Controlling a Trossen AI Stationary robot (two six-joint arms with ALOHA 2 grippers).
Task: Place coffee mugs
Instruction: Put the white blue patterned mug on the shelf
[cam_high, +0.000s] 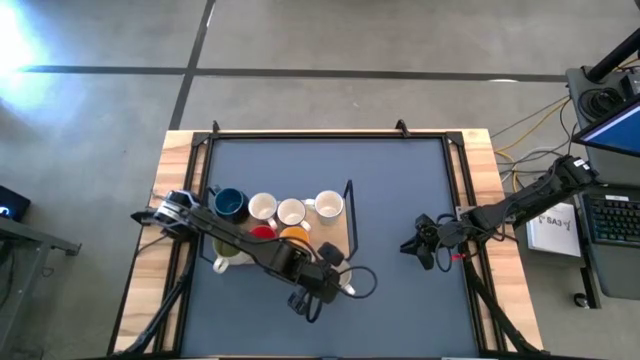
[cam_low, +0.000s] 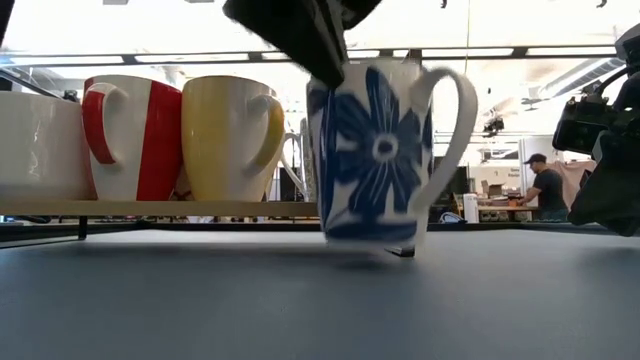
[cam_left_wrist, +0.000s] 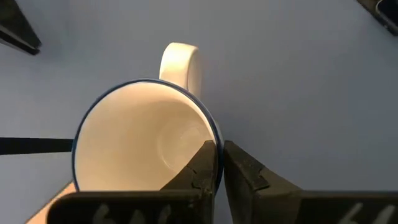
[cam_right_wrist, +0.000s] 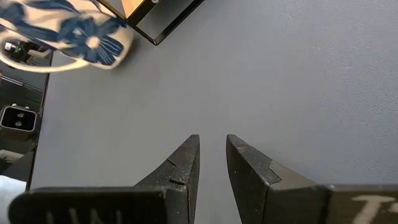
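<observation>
While the left end effector (cam_left_wrist: 219, 163) pinches the flowered mug's (cam_left_wrist: 146, 143) rim, its body hides—the right end effector (cam_right_wrist: 212, 155) stands slightly parted.

Right gripper over bare grey mat, blue-flowered mug farther off.

The right gripper (cam_right_wrist: 211, 163) hangs over the smooth grey table mat (cam_right_wrist: 280, 81), its two dark, wedge-shaped fingers (cam_right_wrist: 180, 171) standing a narrow gap apart with nothing between them. Well apart from them sits a white ceramic mug with a dark blue flower pattern (cam_right_wrist: 74, 34), only part of it in frame. Just beside that mug is the corner of a pale wooden board in a black metal frame (cam_right_wrist: 163, 18). Past the mat's edge lie small dark pieces of equipment (cam_right_wrist: 17, 117).
</observation>
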